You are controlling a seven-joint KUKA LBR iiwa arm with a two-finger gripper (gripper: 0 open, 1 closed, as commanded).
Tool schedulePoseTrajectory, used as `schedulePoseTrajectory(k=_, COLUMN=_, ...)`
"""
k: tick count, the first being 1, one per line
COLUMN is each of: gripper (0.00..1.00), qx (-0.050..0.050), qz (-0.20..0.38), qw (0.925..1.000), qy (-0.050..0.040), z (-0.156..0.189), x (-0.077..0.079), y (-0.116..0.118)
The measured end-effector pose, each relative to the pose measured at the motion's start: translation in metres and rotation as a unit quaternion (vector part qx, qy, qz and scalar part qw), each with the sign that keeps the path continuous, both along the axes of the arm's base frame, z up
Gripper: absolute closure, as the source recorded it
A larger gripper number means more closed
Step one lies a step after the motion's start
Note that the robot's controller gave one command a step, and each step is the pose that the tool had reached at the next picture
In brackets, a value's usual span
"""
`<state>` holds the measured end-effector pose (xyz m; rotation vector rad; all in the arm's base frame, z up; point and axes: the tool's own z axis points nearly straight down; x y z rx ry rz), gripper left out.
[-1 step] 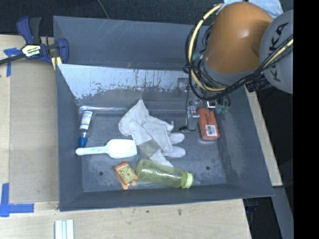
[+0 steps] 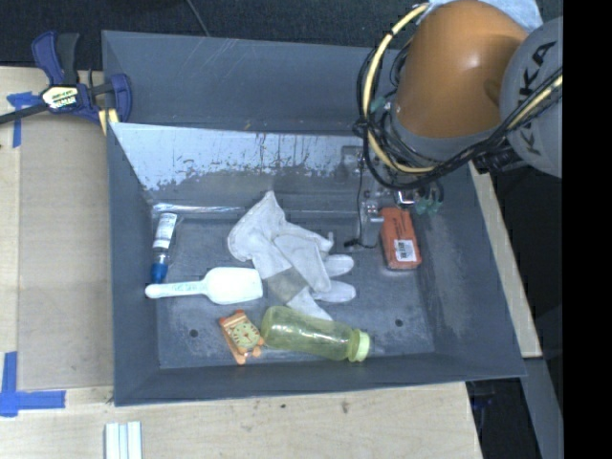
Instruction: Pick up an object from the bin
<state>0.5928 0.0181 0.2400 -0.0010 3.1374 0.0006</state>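
Nearest the lens sits the arm's orange cover (image 2: 459, 60), a rounded dome ringed with yellow and black cables (image 2: 376, 113), hanging above and to the right of the white glove (image 2: 287, 245) that lies crumpled in the middle of the grey metal bin (image 2: 239, 84). Below that dome the gripper (image 2: 364, 223) reaches down just beside the glove's right edge, over the bin floor. Its lower part shows as a thin dark shape, and whether the jaws are spread or pressed together cannot be told. Just right of the gripper, on the far side from the glove, lies an orange-red flat pack (image 2: 399, 239) with a white label at its lower end. It rests on the floor, close to the gripper, and I cannot tell whether the two touch. Left of the glove and slightly below it lies a white plastic scoop (image 2: 215, 286), its handle pointing away from the glove. Further left is a small tube with a blue cap (image 2: 163, 247) inside a clear bag. Below the glove a yellow-green bottle (image 2: 311, 334) lies on its side, its cap to the right, with a small orange packet (image 2: 240, 336) touching its left end.
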Motion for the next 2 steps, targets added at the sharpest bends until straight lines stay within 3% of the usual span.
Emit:
schedulePoseTrajectory(k=1, gripper=0.0, qx=0.0, qz=0.015, qw=0.9999, qy=0.0026, z=0.053, x=-0.004, y=0.011)
schedulePoseTrajectory(k=2, gripper=0.0, qx=0.0, qz=0.021, qw=0.9997, qy=-0.0082, z=0.048, x=0.0, y=0.021)
